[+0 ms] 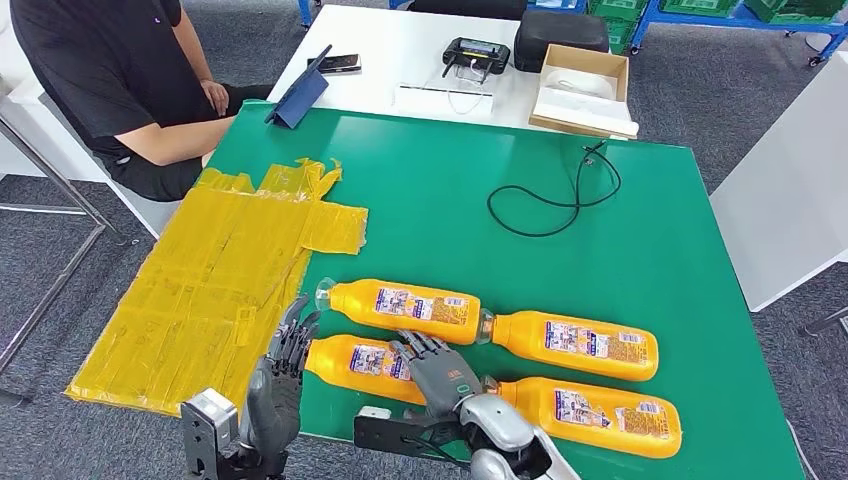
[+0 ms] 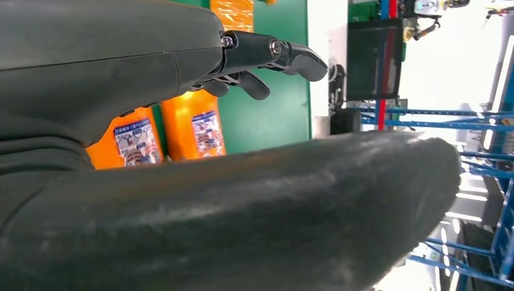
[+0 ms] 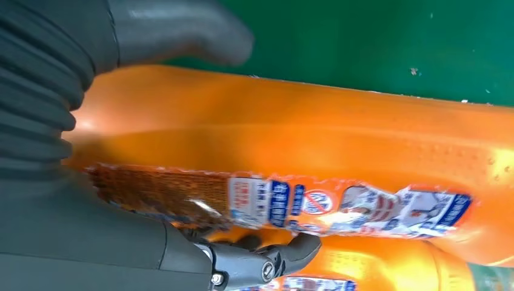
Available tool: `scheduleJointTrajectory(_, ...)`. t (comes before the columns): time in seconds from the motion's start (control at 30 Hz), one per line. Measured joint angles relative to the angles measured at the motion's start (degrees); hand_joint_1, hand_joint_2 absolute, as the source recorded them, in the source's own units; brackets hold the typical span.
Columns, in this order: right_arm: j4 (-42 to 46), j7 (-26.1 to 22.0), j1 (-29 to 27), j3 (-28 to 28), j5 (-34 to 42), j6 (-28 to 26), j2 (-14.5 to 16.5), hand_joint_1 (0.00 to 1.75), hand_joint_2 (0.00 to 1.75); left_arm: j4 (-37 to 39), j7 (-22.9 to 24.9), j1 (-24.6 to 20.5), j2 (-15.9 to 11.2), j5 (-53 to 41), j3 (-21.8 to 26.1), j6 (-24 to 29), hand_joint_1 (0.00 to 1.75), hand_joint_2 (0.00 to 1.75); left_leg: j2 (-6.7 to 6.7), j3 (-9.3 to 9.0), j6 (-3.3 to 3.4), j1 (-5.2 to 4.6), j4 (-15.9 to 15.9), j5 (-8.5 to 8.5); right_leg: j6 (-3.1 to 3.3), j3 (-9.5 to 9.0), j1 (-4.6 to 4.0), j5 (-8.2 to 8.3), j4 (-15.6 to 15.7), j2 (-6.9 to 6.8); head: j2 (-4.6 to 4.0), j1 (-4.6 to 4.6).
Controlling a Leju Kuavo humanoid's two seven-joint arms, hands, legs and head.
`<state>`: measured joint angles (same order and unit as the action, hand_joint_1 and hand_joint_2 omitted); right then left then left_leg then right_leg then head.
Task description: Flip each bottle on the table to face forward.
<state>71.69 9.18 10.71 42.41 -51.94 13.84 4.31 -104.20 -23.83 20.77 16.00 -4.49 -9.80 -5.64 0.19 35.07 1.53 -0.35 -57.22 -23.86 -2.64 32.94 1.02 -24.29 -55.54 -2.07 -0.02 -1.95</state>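
Note:
Four orange bottles with printed labels lie on their sides on the green table point(image 1: 480, 170), in two rows. The far row holds the far left bottle point(image 1: 400, 308) and the far right bottle point(image 1: 578, 345). The near right bottle point(image 1: 592, 415) lies at the front. My right hand point(image 1: 440, 375) lies over the near left bottle point(image 1: 352, 360). In the right wrist view my right hand point(image 3: 60, 133) grips that bottle point(image 3: 315, 133), thumb on one side, fingers under the label. My left hand point(image 1: 285, 355) hovers by the bottle's neck end with its fingers point(image 2: 273, 51) spread and empty.
A crumpled yellow sheet point(image 1: 220, 280) covers the table's left part. A black cable point(image 1: 560, 195) loops at the far right. A seated person point(image 1: 120, 70) is at the far left corner. Behind stands a white table with a cardboard box point(image 1: 585, 90).

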Motion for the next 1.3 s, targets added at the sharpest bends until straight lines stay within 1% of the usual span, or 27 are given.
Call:
scheduleJointTrajectory(0.13,-4.67,-0.94,3.62,1.53,2.04,1.30,0.06,1.75,1.75,0.97,-0.07,-1.11,-0.60,0.77,-0.45,0.73,0.00,0.00,0.10,-0.57,-0.13,0.02,0.01,-0.28,0.14,-0.14,0.00,-0.22,0.01,0.06,0.00,0.02)
scheduleJointTrajectory(0.23,-6.50,-1.43,5.23,2.47,3.82,1.87,0.08,1.75,1.75,1.36,-0.60,-1.46,-0.82,1.86,-0.40,2.89,0.00,0.00,0.33,-0.85,-0.18,0.04,0.01,-0.40,0.14,-0.36,-0.03,-0.23,0.01,0.26,0.00,0.00)
scheduleJointTrajectory(0.3,-7.51,-1.25,5.97,3.19,5.23,2.00,0.07,1.75,1.75,1.40,-0.98,-1.63,-0.74,3.94,0.08,5.61,0.00,0.87,0.38,-1.01,-0.21,0.07,0.01,-0.46,0.18,-0.52,-0.05,-0.26,0.01,0.32,0.00,0.01)
scheduleJointTrajectory(0.37,-8.23,-0.52,6.47,3.72,7.02,1.48,0.07,1.75,1.75,1.05,-1.44,-1.69,-0.18,7.45,1.56,10.13,0.00,1.75,0.46,-1.21,-0.29,0.10,0.01,-0.56,0.25,-0.70,-0.10,-0.32,0.01,0.38,0.00,-0.01)
scheduleJointTrajectory(0.47,-8.30,0.61,5.61,3.52,12.29,-2.38,0.40,1.75,1.75,-0.60,-3.69,-1.57,1.37,13.86,5.11,21.64,0.00,1.75,0.50,-1.44,-0.36,0.21,0.01,-0.68,0.34,-0.92,-0.20,-0.46,0.01,0.42,0.00,0.00)
scheduleJointTrajectory(0.57,-5.82,-0.55,2.51,1.80,22.16,-7.73,1.07,1.75,1.75,-3.12,-6.79,-0.81,2.13,15.81,8.32,33.05,0.00,1.75,0.46,-1.44,-0.37,0.31,0.01,-0.70,0.36,-1.01,-0.25,-0.54,0.00,0.40,0.00,0.02)
scheduleJointTrajectory(0.63,-2.85,-1.81,-0.51,1.10,29.03,-10.79,1.70,1.75,1.75,-4.42,-8.00,-0.41,2.48,15.35,9.57,37.75,0.00,1.75,0.38,-1.26,-0.37,0.31,0.00,-0.70,0.36,-1.15,-0.25,-0.54,-0.01,0.39,0.00,0.01)
scheduleJointTrajectory(0.67,-1.22,-2.42,-2.14,0.99,31.58,-12.14,1.96,1.75,1.75,-4.84,-8.24,-0.21,2.61,15.06,10.01,39.17,0.00,1.75,0.35,-1.14,-0.37,0.31,0.00,-0.69,0.35,-1.18,-0.25,-0.53,-0.02,0.38,0.00,0.00)
scheduleJointTrajectory(0.73,2.03,-3.85,-5.36,0.93,34.21,-14.23,2.19,1.75,1.75,-5.32,-8.19,0.20,2.85,14.49,10.58,40.34,0.00,1.75,0.28,-0.91,-0.36,0.31,-0.01,-0.67,0.35,-1.09,-0.25,-0.52,-0.03,0.33,0.00,-0.01)
scheduleJointTrajectory(0.9,9.71,-7.02,-10.69,0.13,35.58,-15.83,1.42,1.75,1.75,-5.46,-7.18,1.12,3.26,13.95,10.86,40.48,0.00,1.75,0.23,-0.68,-0.36,0.27,-0.01,-0.68,0.35,-0.91,-0.23,-0.53,-0.02,0.22,0.00,0.02)
scheduleJointTrajectory(1.07,13.35,-7.35,-12.83,-0.34,35.67,-15.83,0.67,1.75,1.75,-5.46,-7.10,1.35,3.55,13.95,10.90,40.46,0.00,1.75,0.23,-0.62,-0.34,0.24,-0.01,-0.69,0.34,-0.86,-0.21,-0.53,-0.01,0.22,0.00,0.01)
scheduleJointTrajectory(1.13,14.03,-7.78,-13.22,-0.46,35.67,-15.80,0.57,1.75,1.75,-5.46,-6.18,1.40,3.60,14.15,10.90,39.31,0.00,1.75,0.23,-0.63,-0.34,0.24,-0.01,-0.68,0.34,-0.86,-0.21,-0.53,-0.01,0.22,0.00,0.01)
scheduleJointTrajectory(1.17,14.34,-8.35,-13.42,-0.56,35.63,-15.78,0.56,1.75,1.75,-5.45,-4.78,1.49,3.62,14.52,10.90,37.29,0.00,1.75,0.22,-0.63,-0.34,0.24,-0.01,-0.68,0.34,-0.86,-0.22,-0.53,-0.01,0.21,0.00,0.01)
scheduleJointTrajectory(1.2,14.73,-9.15,-13.69,-0.69,35.53,-15.75,0.55,1.75,1.75,-5.42,-2.71,1.70,3.63,15.05,10.91,33.87,0.00,1.75,0.22,-0.63,-0.34,0.24,-0.01,-0.68,0.34,-0.86,-0.22,-0.53,-0.01,0.21,0.00,0.01)
scheduleJointTrajectory(1.23,15.22,-10.03,-14.02,-0.82,35.37,-15.74,0.52,1.75,1.75,-5.35,-0.40,2.04,3.65,15.68,10.91,29.33,0.00,1.75,0.22,-0.63,-0.34,0.24,-0.01,-0.68,0.34,-0.85,-0.22,-0.53,-0.01,0.21,0.00,0.01)
scheduleJointTrajectory(1.3,16.55,-11.51,-14.82,-1.05,34.69,-15.68,0.32,1.75,1.75,-5.00,3.64,2.91,3.67,16.97,10.92,18.44,0.00,1.75,0.22,-0.62,-0.34,0.25,-0.01,-0.68,0.34,-0.84,-0.22,-0.53,-0.02,0.22,0.00,0.01)
